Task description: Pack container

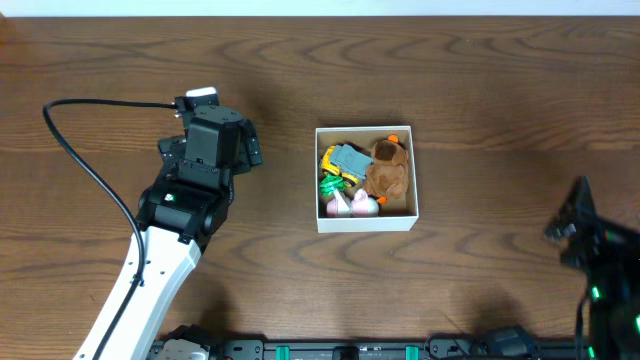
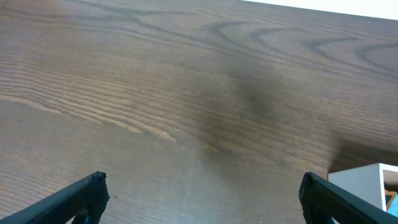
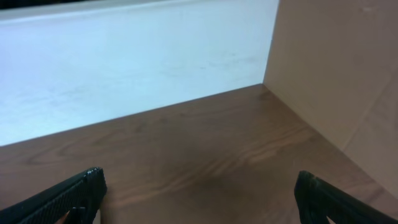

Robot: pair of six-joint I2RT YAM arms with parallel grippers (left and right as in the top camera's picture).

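Note:
The container [image 1: 322,215] is a shallow square cardboard box, white outside, standing at the table's middle. It holds a brown plush toy [image 1: 388,168], a grey and yellow toy [image 1: 345,160], a green piece and a pink and white toy [image 1: 356,206]. My left gripper [image 1: 240,145] is open and empty, left of the box; in the left wrist view [image 2: 202,193] its fingers frame bare wood, with a white corner of the box [image 2: 367,180] at the right edge. My right gripper [image 1: 572,215] is open and empty near the table's right edge; the right wrist view [image 3: 199,190] shows wood with a white wall and a beige panel beyond.
The wooden table [image 1: 480,80] spreads around the box. A black cable [image 1: 80,150] loops from the left arm over the table's left side. In the right wrist view a white wall [image 3: 124,62] and a beige panel [image 3: 336,62] stand beyond the table edge.

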